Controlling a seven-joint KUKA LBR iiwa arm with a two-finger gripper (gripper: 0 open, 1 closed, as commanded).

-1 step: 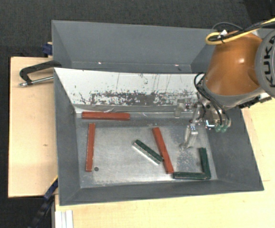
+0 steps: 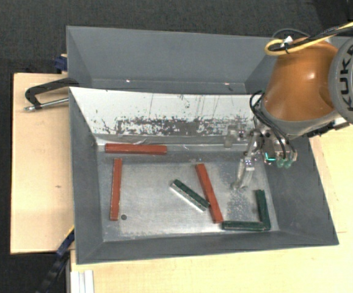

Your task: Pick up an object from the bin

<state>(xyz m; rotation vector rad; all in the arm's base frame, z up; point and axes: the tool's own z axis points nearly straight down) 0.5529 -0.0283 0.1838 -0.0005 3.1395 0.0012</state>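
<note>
Bars lie loose on the floor of the grey bin (image 2: 164, 60). The tool (image 2: 248, 174) hangs at the right side over bare floor, between a slanting red bar (image 2: 208, 193) and an upright dark green bar (image 2: 262, 206), the nearest thing to it. Whether the tool is released or clenched, I cannot tell. A front green bar (image 2: 245, 226) lies along the front wall and meets the upright one at the corner. A slanting green bar (image 2: 189, 195) lies just beside the slanting red one. A back red bar (image 2: 135, 149) hugs the back wall and a left red bar (image 2: 115, 189) lies near the left wall, leaving the middle-left floor open.
</note>
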